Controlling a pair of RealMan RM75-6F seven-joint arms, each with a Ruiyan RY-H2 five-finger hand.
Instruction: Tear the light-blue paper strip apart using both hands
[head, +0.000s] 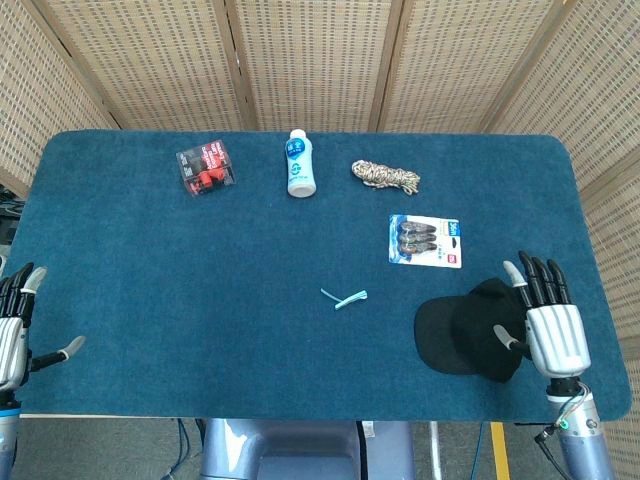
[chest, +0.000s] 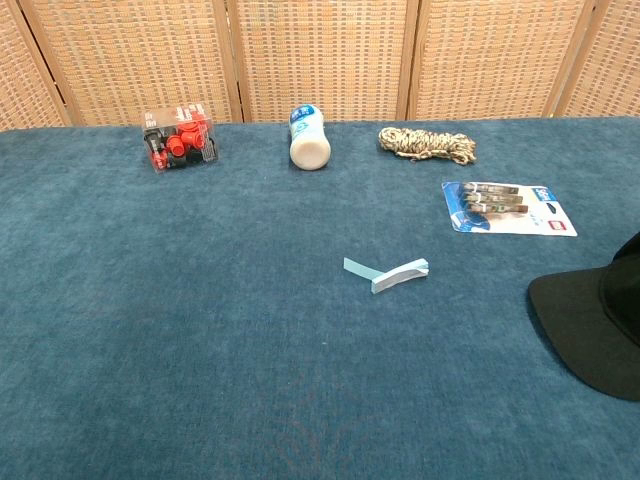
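Backdrop: woven wicker screens (head: 320, 60) behind 1 blue-carpeted table (head: 150, 300).
Head view, strip: 1 light-blue paper strip (head: 345, 298) lies bent at mid-table, untouched.
Head view, hands: left hand (head: 15, 325) at the left edge and right hand (head: 548, 318) over 1 black cap (head: 462, 330), both spread, holding nothing.
Chest view, others: 1 white bottle (chest: 309, 137), 1 rope coil (chest: 427, 144), 1 red-and-black pack (chest: 179, 142), 1 blister card (chest: 507, 208).

A thin light-blue paper strip (head: 345, 298) (chest: 388, 273) is seen lying bent and partly folded on the blue cloth, near the table's middle, untouched and in one piece.
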